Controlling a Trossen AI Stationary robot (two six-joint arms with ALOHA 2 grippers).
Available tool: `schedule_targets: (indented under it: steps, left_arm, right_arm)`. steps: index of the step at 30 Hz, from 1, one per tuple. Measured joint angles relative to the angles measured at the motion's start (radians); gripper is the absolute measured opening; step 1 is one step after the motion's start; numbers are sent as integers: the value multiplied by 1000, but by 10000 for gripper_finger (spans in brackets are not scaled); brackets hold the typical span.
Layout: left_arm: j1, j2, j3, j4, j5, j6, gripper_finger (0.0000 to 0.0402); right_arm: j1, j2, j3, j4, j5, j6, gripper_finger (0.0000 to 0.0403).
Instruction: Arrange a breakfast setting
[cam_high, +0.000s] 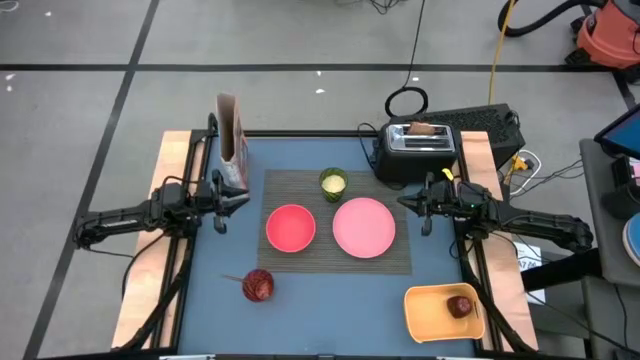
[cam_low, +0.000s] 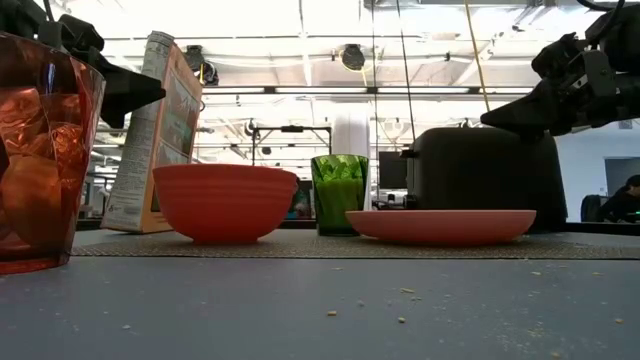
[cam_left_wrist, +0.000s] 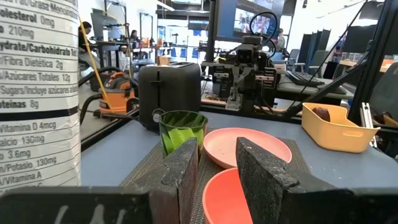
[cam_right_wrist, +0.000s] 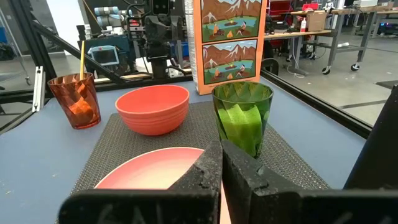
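Note:
The dark striped placemat (cam_high: 340, 225) lies mid-table. On it stand the pink-red bowl (cam_high: 290, 228), the larger pink plate (cam_high: 363, 227) and a green cup (cam_high: 333, 183). The cereal box (cam_high: 233, 140) stands upright at the far left. The toast slice (cam_high: 425, 129) sticks out of the black toaster (cam_high: 415, 152). The apple (cam_high: 460, 306) lies in the orange tray (cam_high: 443, 312). The wooden-handled spoon (cam_high: 235, 279) stands in a red cup (cam_high: 258, 285). My left gripper (cam_left_wrist: 217, 146) hovers left of the bowl, slightly open and empty. My right gripper (cam_right_wrist: 222, 146) hovers right of the plate, shut and empty.
The toaster stands at the far right, close behind my right gripper (cam_high: 420, 203). The cereal box is just beyond my left gripper (cam_high: 222, 202). The red cup is at the near left and the tray at the near right corner. Bare blue table (cam_high: 340, 300) lies between them.

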Motion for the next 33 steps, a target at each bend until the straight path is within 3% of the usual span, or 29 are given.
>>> schedule_targets:
  steps: [33]
  left_arm:
    - [0, 0, 0, 19, 0, -51, 118]
  right_arm:
    - [0, 0, 0, 0, 0, 0, 0]
